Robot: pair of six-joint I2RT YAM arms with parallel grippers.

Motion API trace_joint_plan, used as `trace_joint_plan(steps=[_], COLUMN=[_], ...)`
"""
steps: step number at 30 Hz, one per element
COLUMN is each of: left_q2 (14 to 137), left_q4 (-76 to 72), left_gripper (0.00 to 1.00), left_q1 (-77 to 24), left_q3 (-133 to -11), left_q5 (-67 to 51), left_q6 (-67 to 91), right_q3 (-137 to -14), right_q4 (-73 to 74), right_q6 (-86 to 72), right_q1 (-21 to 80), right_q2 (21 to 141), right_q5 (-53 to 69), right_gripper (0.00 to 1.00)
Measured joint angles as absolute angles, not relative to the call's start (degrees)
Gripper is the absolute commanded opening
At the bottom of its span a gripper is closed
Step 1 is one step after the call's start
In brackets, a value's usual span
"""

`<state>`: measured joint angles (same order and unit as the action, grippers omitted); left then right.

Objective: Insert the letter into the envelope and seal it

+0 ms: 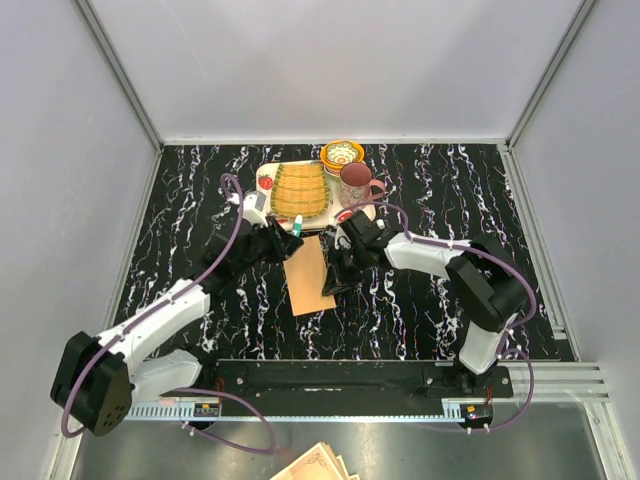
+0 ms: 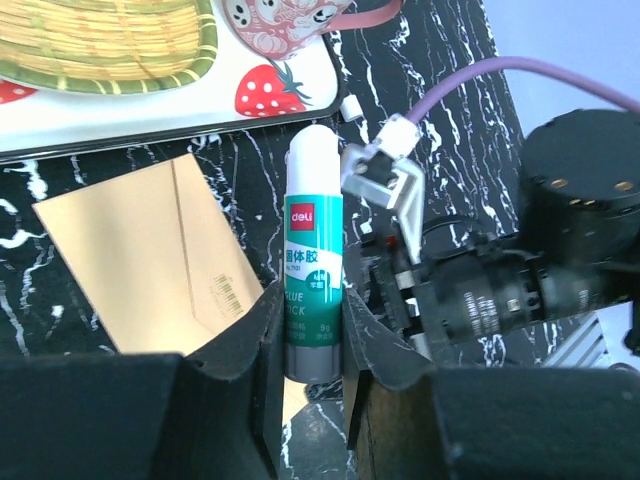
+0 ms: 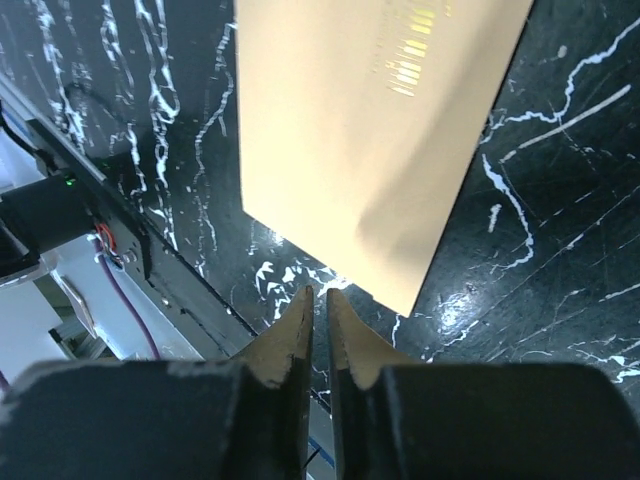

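The orange-tan envelope lies flat on the black marbled table, its flap side not clear. It also shows in the left wrist view and the right wrist view. My left gripper is shut on a green and white glue stick, held at the envelope's far end near the tray. My right gripper is shut and empty, just off the envelope's near right corner. The letter is not in view.
A white strawberry-print tray at the back holds a woven bamboo basket; a pink mug and a patterned bowl stand by it. An ornate-edged paper stack lies below the arm bases. The right arm is close beside the left gripper.
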<state>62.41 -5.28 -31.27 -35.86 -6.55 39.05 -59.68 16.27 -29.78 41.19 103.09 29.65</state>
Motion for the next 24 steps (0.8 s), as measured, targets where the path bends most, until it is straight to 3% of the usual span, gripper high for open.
trace_joint_plan(steps=[3,9,17,20,24], left_q2=[59.42,53.23,47.66,48.58,50.26], left_q4=[-3.05,0.86,2.39,4.99,8.91], left_gripper=[0.0,0.0,0.0,0.0,0.0], left_q1=[-29.95,-26.89,-20.82,-20.32,-19.86], left_q3=[-35.07,-33.39,-32.67,-33.23,-35.18], left_q5=[-7.6,-9.91,-19.42,-23.97,-31.79], left_q6=[36.16,29.8,21.34,18.31,11.4], right_q3=[-59.68,-60.95,-72.95,-74.83,-75.02], right_q4=[16.14,15.99,14.31,14.02,13.87], right_q6=[-29.21,-25.58,-22.76,-22.7,-22.2], right_q1=[41.19,41.19,40.82,40.64,39.22], right_q2=[101.08,99.98,109.45,112.55,112.9], right_q5=[29.65,29.43,29.52,29.61,31.64], right_gripper=[0.27,0.18,0.15,0.21,0.42])
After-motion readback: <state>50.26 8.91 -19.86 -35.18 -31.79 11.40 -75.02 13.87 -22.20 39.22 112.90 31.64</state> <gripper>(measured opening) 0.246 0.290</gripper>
